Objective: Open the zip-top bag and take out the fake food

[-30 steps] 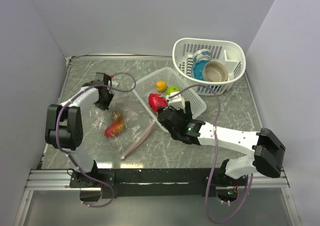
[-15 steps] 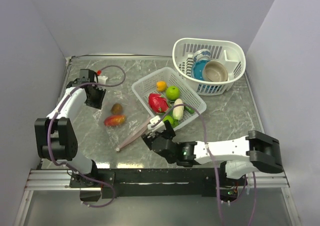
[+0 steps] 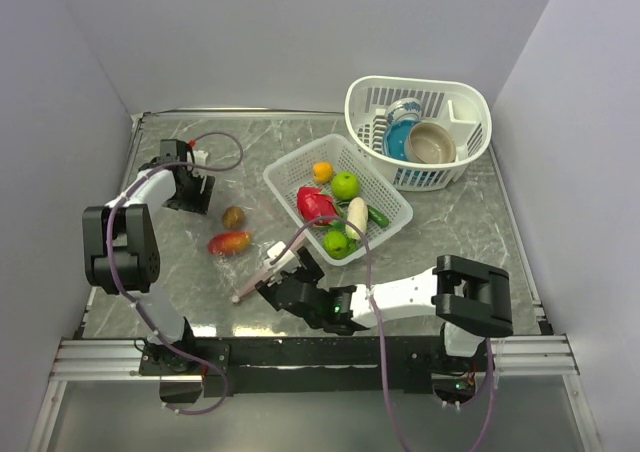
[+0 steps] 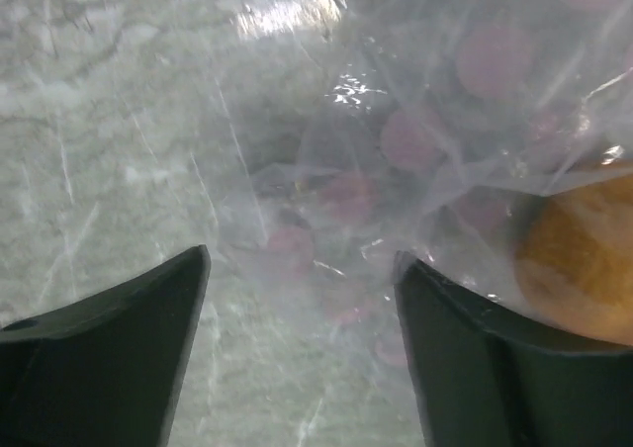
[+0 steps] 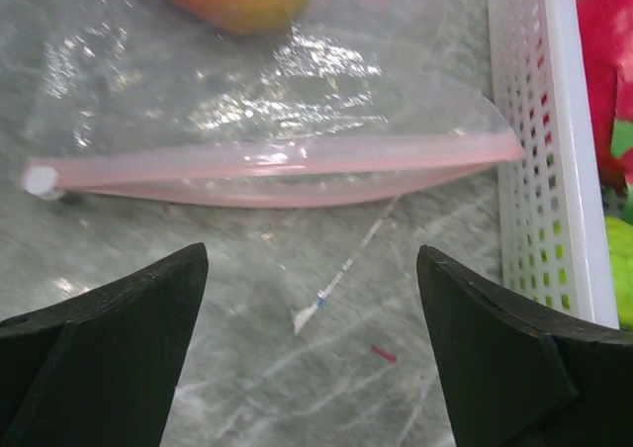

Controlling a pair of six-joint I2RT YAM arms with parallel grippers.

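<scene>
The zip-top bag (image 3: 262, 230) lies flat on the marble table, its pink zip strip (image 5: 277, 160) running across just ahead of my right gripper (image 5: 312, 269). That gripper is open and low over bare table, touching nothing. Inside the bag lie two pieces of fake food: a red-orange fruit (image 3: 229, 242) and a brownish-orange round one (image 3: 234, 216). My left gripper (image 4: 302, 269) is open at the bag's far left corner, with wrinkled plastic ahead of its fingertips and the orange piece (image 4: 584, 259) to its right. More fake food fills the small white basket (image 3: 392, 215).
The small basket's white wall (image 5: 544, 150) stands close to the right of my right gripper. A larger white basket (image 3: 470, 97) with a tan bowl (image 3: 431, 143) and a blue cup (image 3: 403, 115) sits at the back right. Grey walls close off the left and back.
My left gripper has opened and let go of the bag's corner. My right arm swung from over the small basket to the near left, down in front of the zip strip.
</scene>
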